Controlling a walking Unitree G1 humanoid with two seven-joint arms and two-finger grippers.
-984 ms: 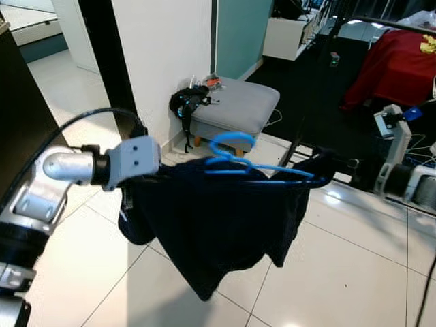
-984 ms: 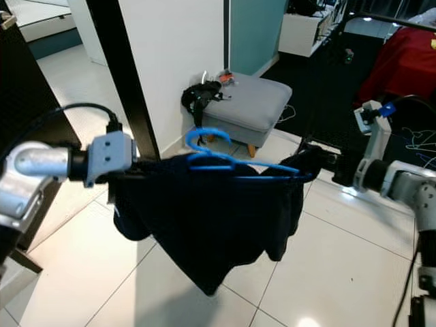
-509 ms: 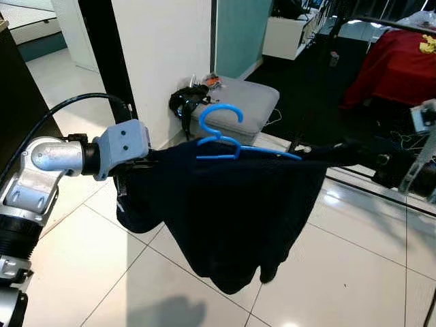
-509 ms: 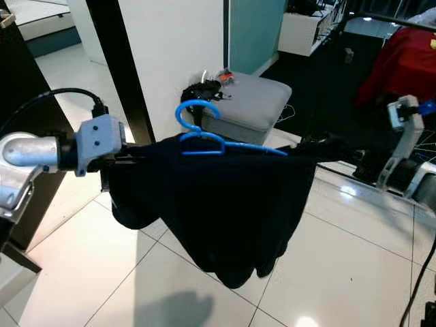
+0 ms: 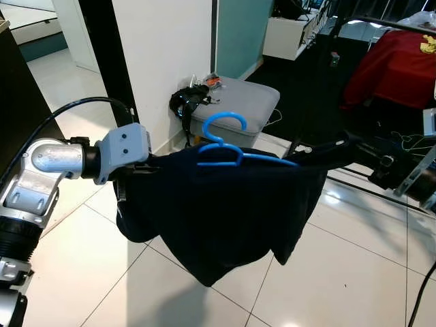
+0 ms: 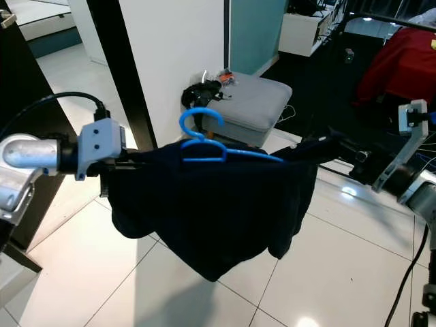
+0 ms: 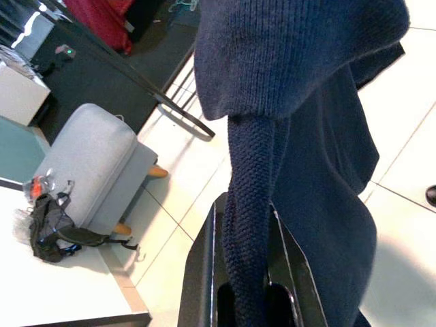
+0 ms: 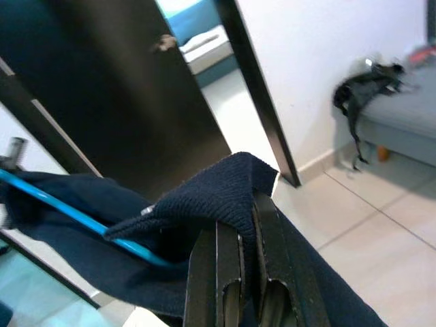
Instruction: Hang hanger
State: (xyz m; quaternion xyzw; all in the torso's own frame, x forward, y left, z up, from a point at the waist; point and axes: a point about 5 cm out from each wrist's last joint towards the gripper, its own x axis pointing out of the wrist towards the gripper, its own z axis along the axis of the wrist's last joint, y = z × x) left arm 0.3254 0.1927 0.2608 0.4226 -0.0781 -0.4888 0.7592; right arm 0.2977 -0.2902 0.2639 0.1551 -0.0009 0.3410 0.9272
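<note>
I am holding a dark navy sweater (image 5: pixel 218 211) stretched between both arms above the tiled floor (image 5: pixel 354 272). My left end effector (image 7: pixel 248 286) is pinching a knit fold of the sweater between its fingers. My right end effector (image 8: pixel 238 272) is pinching the opposite edge the same way. The blue hanger (image 5: pixel 231 146) is sitting inside the sweater's top edge, its hook standing upright. A grey footstool (image 5: pixel 238 102) is standing beyond, by the white wall.

A dark navy knitted garment (image 5: pixel 225 211) hangs between the left gripper (image 7: pixel 245 286) and right gripper (image 8: pixel 235 272). A blue plastic hanger (image 5: pixel 228 146) sits on its upper edge. Behind stands a grey padded footstool (image 5: pixel 238 105), beside the white wall (image 5: pixel 167 48).
</note>
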